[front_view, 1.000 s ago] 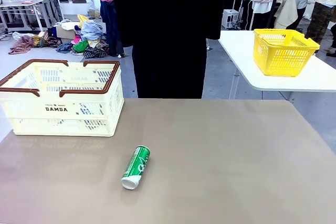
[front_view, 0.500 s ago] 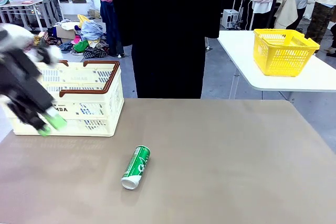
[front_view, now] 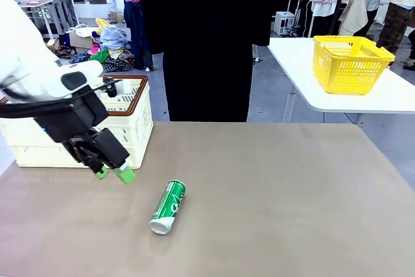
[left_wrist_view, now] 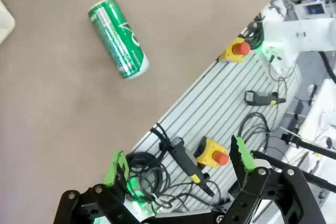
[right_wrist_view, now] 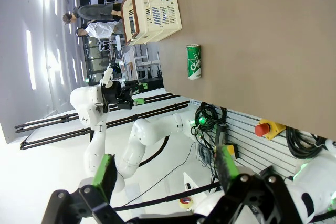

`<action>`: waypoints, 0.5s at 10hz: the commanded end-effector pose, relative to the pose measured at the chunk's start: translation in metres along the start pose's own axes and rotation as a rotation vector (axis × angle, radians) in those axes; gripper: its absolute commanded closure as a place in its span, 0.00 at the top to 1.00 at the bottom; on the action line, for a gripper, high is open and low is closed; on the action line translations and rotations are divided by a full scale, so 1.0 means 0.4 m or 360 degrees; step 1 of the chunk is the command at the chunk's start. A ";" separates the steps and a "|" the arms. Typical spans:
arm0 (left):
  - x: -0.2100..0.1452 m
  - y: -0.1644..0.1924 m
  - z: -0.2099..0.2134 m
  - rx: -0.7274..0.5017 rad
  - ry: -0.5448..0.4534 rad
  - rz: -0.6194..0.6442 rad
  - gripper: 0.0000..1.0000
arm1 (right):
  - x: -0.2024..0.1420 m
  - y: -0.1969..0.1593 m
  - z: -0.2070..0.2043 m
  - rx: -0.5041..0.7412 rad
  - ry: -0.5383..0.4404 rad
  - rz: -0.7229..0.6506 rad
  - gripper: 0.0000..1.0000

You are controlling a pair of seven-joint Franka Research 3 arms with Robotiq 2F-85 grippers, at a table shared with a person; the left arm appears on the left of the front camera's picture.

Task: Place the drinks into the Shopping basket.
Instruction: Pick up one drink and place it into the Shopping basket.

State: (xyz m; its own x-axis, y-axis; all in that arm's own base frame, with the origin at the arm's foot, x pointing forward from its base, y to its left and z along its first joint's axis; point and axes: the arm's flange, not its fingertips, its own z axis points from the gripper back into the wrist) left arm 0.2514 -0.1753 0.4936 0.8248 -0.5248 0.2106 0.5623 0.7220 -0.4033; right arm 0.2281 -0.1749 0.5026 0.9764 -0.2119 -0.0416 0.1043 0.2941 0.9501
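Observation:
One drink, a green can (front_view: 168,206) with white lettering, lies on its side on the brown table, silver end toward me. My left gripper (front_view: 114,174) hangs open just left of and behind the can, in front of the Shopping basket (front_view: 134,130), a cream perforated crate with a brown rim at the table's back left. In the left wrist view the can (left_wrist_view: 118,39) lies ahead of the open left gripper (left_wrist_view: 178,161), nothing between the pads. The right gripper (right_wrist_view: 165,169) is open and off the table, looking at the can (right_wrist_view: 193,61) and the basket (right_wrist_view: 155,3) from afar.
A person in black (front_view: 207,43) stands at the table's far edge. A yellow basket (front_view: 349,63) sits on a separate white table at the back right. Cables and emergency-stop boxes (left_wrist_view: 212,153) lie on the slatted surface below the table's near edge.
My left arm swung in from the left and moved right and down, from beside the basket to just left of the can. The can and basket have not moved.

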 end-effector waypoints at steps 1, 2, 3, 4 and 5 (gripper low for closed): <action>-0.024 0.026 0.026 -0.0039 0.0030 -0.0003 1.00 | -0.004 -0.003 0.007 -0.0012 0.0013 0.0029 1.00; 0.000 0.000 0.000 0.0000 0.0000 0.0000 1.00 | -0.004 -0.003 0.007 -0.0012 0.0013 0.0029 1.00; 0.016 -0.019 -0.038 0.0284 -0.0151 0.0167 1.00 | -0.004 -0.003 0.007 -0.0012 0.0013 0.0029 1.00; 0.046 -0.028 -0.101 0.0351 -0.0173 0.0271 1.00 | -0.004 -0.003 0.007 -0.0012 0.0013 0.0029 1.00; 0.063 -0.038 -0.167 0.0440 -0.0099 0.0333 1.00 | -0.004 -0.003 0.007 -0.0012 0.0013 0.0029 1.00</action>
State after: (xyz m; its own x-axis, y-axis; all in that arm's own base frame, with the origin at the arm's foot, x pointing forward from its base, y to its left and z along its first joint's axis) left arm 0.2634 -0.2113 0.4780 0.8828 -0.3956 0.2535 0.4540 0.8572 -0.2433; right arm 0.2281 -0.1749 0.5026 0.9764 -0.2120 -0.0415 0.1043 0.2941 0.9501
